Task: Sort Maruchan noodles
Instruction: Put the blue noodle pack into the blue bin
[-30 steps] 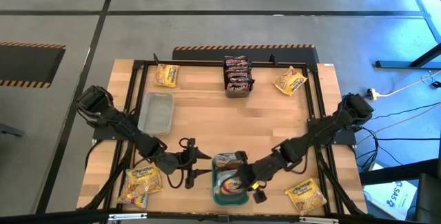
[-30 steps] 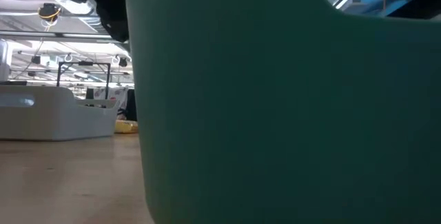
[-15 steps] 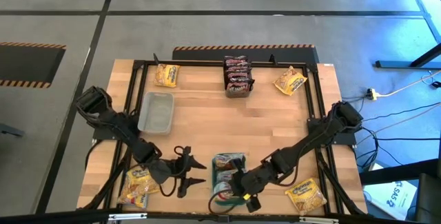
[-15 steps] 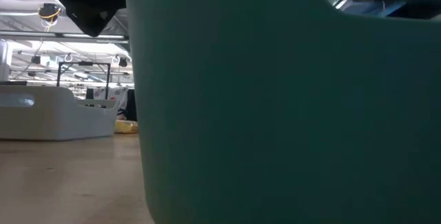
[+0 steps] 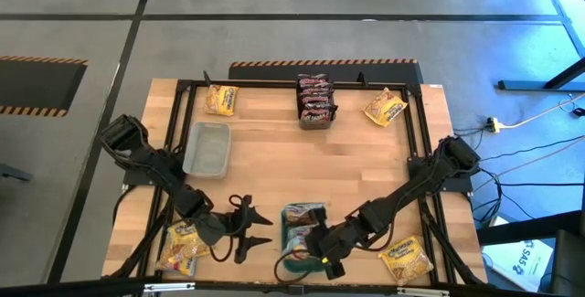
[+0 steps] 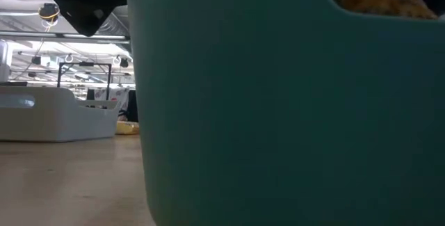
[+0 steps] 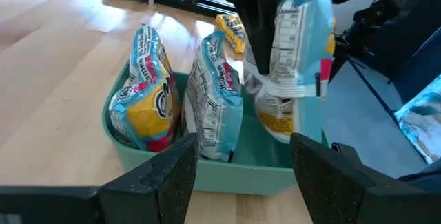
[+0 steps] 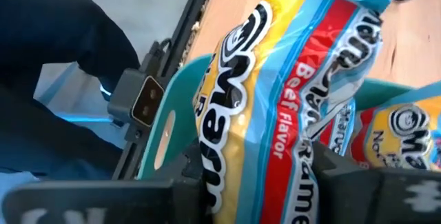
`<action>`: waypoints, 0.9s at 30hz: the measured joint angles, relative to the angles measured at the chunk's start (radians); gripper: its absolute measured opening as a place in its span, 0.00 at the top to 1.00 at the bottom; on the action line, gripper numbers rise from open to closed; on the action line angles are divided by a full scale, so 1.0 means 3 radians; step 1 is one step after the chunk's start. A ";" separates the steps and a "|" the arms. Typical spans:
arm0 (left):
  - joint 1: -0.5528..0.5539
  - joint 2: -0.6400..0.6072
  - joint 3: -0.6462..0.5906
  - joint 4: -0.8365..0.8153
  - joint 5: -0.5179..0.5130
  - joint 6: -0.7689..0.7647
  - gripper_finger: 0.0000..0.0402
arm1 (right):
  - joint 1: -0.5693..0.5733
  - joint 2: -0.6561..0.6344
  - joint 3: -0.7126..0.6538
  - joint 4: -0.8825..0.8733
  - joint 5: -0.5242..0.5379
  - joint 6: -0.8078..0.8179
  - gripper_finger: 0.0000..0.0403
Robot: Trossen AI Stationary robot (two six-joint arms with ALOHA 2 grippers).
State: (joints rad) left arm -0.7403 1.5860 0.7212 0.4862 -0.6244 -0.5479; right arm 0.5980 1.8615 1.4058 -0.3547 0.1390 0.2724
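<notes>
Right gripper (image 5: 317,245) is pinching a pale Maruchan packet (image 7: 298,38) over the teal tray (image 5: 294,262) at the near table edge — two more packets (image 7: 176,89) are standing inside. Left gripper (image 5: 253,228) is waiting just beside it w/ fingers spread; farther back, dark packets (image 5: 314,100) are sitting stacked — yellow ones (image 5: 385,108) at the corners.

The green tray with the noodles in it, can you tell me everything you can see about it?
The teal tray is a small plastic bin with rounded corners and a cut-out handle in one end wall. It sits flat on the wooden table, at the near edge between both arms. Two pale-blue noodle packets stand upright inside. The right gripper hangs a third packet over it. The open left gripper waits beside it.
</notes>
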 joint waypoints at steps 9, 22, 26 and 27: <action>0.0000 0.0000 0.0000 -0.0002 -0.0071 -0.0004 0.44 | -0.0001 0.0128 -0.0002 -0.0065 -0.0028 0.0228 0.74; 0.0010 0.0000 0.0000 -0.0011 -0.0086 -0.0036 0.44 | -0.0009 0.0421 -0.0002 -0.0211 0.0242 0.0242 0.73; 0.0022 0.0000 0.0001 -0.0011 -0.0086 -0.0036 0.44 | -0.0010 0.0520 0.0004 -0.0164 0.0327 0.0261 0.66; 0.0023 0.0000 0.0001 -0.0011 -0.0087 -0.0036 0.44 | -0.0010 0.0537 0.0003 -0.0170 0.0341 0.0259 0.63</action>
State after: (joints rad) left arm -0.7334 1.5860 0.7216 0.4829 -0.6504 -0.5587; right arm 0.5949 2.0225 1.4067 -0.4057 0.2413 0.3500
